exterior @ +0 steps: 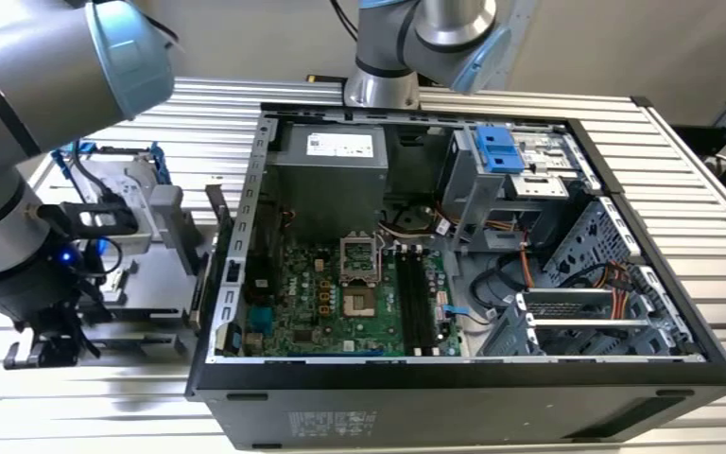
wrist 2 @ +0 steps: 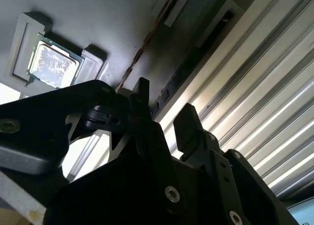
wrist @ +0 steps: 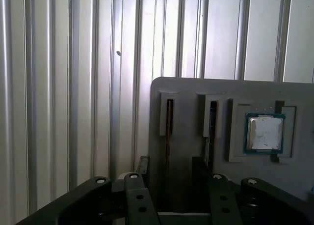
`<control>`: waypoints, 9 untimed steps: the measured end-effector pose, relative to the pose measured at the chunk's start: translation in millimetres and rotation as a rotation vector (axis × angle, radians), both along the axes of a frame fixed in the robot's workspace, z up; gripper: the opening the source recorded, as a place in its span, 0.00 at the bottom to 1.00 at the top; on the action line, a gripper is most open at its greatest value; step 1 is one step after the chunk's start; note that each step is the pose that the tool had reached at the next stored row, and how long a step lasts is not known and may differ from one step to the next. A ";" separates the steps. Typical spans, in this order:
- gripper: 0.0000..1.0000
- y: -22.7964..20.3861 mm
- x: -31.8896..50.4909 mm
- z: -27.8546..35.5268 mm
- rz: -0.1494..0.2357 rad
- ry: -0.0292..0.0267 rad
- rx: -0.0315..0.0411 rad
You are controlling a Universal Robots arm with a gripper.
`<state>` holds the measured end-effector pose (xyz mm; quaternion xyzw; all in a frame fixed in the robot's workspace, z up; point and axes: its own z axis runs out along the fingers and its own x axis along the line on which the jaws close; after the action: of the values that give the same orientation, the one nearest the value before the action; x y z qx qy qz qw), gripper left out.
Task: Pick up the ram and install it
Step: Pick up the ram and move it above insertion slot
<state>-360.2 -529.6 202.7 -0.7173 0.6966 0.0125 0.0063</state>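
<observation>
gripper [wrist: 170, 170]: fingers [wrist 2: 187, 118] apart, nothing held; hovers over grey holder [wrist: 196, 90], about 8 o'clock of the PC case [exterior: 464, 378] in the exterior view.
ram [wrist: 169, 118]: on edge in a holder slot, outside the case; roughly in line with the finger gap in the first wrist view.
neighbours: second stick [wrist: 212, 121] just beside the ram; CPU [wrist: 265, 133] near.
motherboard slots [exterior: 420, 301]: black, well apart, 3 o'clock of the gripper.
risk: skewed closure likely; a finger catches the slot wall or second stick, and the thin ram tilts or slips.
cause: alignment unsure; the gap looks offset in the second wrist view.
</observation>
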 end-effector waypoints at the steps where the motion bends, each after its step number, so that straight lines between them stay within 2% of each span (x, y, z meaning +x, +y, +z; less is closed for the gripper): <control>1: 1.00 0.0 0.0 -1.3 0.000 -0.0001 0.0001; 9: 1.00 -0.1 0.0 -7.1 -0.005 0.0002 -0.0002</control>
<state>-360.2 -529.7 195.6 -0.7155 0.6984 0.0125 0.0062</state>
